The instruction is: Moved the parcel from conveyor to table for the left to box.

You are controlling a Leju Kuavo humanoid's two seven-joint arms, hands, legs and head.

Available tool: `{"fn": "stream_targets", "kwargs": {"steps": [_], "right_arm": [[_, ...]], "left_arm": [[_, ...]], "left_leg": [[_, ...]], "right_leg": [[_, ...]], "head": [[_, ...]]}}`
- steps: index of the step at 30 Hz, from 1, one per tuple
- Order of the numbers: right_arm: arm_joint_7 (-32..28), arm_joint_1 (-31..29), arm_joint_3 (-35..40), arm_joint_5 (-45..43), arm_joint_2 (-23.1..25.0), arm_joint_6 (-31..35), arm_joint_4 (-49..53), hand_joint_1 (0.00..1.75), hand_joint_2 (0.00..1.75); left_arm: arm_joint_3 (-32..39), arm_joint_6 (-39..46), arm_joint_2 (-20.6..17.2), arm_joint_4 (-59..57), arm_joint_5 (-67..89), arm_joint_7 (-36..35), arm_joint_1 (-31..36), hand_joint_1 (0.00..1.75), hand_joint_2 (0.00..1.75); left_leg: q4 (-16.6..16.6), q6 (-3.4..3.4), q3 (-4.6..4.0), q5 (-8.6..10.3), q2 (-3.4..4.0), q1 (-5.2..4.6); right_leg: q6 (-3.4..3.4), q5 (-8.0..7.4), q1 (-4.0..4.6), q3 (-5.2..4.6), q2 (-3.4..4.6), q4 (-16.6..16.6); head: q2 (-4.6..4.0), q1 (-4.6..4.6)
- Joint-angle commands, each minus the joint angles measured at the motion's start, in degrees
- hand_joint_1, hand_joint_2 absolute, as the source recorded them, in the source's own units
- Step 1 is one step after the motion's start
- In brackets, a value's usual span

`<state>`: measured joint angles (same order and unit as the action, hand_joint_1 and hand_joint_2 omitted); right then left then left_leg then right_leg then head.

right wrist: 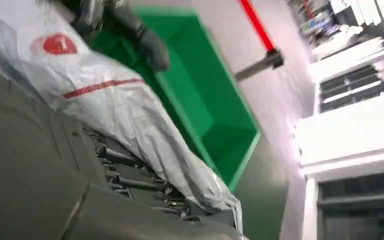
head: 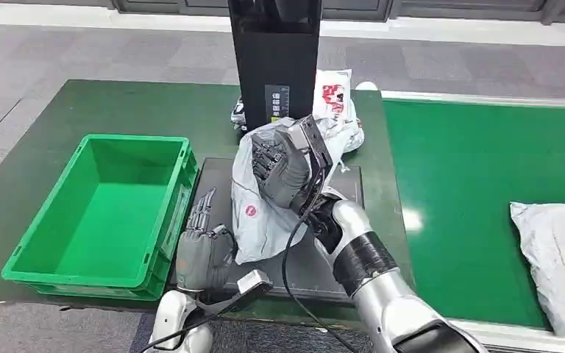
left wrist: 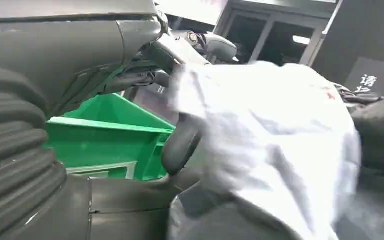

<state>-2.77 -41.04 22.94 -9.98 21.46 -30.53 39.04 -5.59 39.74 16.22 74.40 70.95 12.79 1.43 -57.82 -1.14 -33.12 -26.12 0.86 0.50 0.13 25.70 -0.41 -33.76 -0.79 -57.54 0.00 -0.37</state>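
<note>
Several parcels (head: 265, 213), one green box (head: 103, 213)

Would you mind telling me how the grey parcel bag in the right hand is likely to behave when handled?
Probably floppy: the parcel bag sags and creases below the right hand. Likely light, as it hangs from that one grip. Its glossy plastic skin may be slippery.

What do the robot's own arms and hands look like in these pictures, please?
Both arms are glossy silver. The right arm has a black band near the wrist and a loose black cable. The right hand and left hand are grey, with darker jointed fingers and a ribbed grey cover.
</note>
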Motion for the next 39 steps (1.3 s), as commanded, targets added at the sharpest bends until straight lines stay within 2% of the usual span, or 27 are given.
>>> {"fn": "stream_targets", "kwargs": {"steps": [1,5,8,20,21,28,33,35,39], "right_arm": [[4.72,-0.66,25.40,-10.46,-1.46,3.16,4.59,0.00,0.00],[5.53,-1.00,30.25,-11.68,-1.46,3.86,5.03,0.00,0.00],[5.04,-0.93,31.15,-9.84,-1.46,3.76,5.23,0.00,0.00],[2.57,-0.55,27.84,-9.30,-2.47,1.23,0.96,0.00,0.00],[2.25,-0.39,27.55,-9.21,-2.73,1.20,1.03,0.00,0.00],[1.60,-0.03,26.79,-9.17,-3.43,1.08,1.24,0.00,0.00],[-1.20,2.66,23.80,-8.39,-7.02,1.30,4.35,0.00,0.00],[-2.27,5.51,21.03,-6.82,-9.37,2.30,8.67,0.00,0.00],[-2.27,5.51,21.03,-6.82,-9.37,2.30,8.67,0.00,0.00]], "left_arm": [[4.87,0.26,3.78,-2.67,-1.35,1.17,1.82,0.00,0.00],[5.61,0.26,3.78,-3.17,-1.66,1.49,2.14,0.00,0.00],[6.33,0.26,3.78,-3.18,-0.48,0.24,2.54,0.00,0.00],[6.35,0.26,3.78,-6.30,4.12,-2.00,3.71,0.00,0.00],[6.58,0.26,3.78,-6.32,4.50,-1.72,3.70,1.75,1.75],[6.67,0.26,3.78,-5.87,7.02,-2.75,3.29,1.75,1.75],[5.29,0.26,2.44,-3.42,8.58,-5.42,1.02,1.75,1.75],[5.01,0.26,1.78,-4.49,9.06,-6.58,0.93,1.75,1.75],[5.01,0.26,1.78,-4.49,9.06,-6.58,0.93,1.75,1.75]], "left_leg": [[0.02,0.03,0.01,-0.03,0.17,-0.02],[-0.01,0.01,-0.04,-0.01,0.09,0.03],[0.08,0.04,0.01,0.03,0.06,0.02],[0.07,0.02,-0.01,0.06,-0.14,0.02],[0.11,0.03,0.00,0.08,-0.16,0.02],[0.01,0.01,-0.08,0.05,-0.07,-0.02],[0.06,0.02,-0.04,0.06,-0.18,0.01],[0.03,0.03,-0.04,0.04,-0.13,0.00],[0.07,0.03,-0.03,0.06,-0.18,-0.02]], "right_leg": [[-0.02,-0.04,-0.02,-0.09,0.25,0.01],[-0.08,-0.06,0.08,-0.09,0.15,0.02],[-0.07,-0.10,0.10,-0.04,0.19,0.11],[-0.08,-0.07,0.09,0.01,-0.04,0.11],[-0.07,-0.09,0.10,0.03,-0.03,0.17],[-0.08,-0.07,0.07,-0.11,0.03,0.02],[-0.07,-0.08,0.10,-0.01,-0.07,0.12],[-0.06,-0.07,0.09,-0.03,-0.01,0.10],[-0.06,-0.06,0.07,-0.02,-0.06,0.12]], "head": [[0.00,-0.02],[0.00,-0.02],[0.00,-0.02],[0.00,-0.02],[0.00,-0.02],[0.00,-0.02],[0.00,-0.02],[0.00,-0.02],[0.00,0.00]]}}
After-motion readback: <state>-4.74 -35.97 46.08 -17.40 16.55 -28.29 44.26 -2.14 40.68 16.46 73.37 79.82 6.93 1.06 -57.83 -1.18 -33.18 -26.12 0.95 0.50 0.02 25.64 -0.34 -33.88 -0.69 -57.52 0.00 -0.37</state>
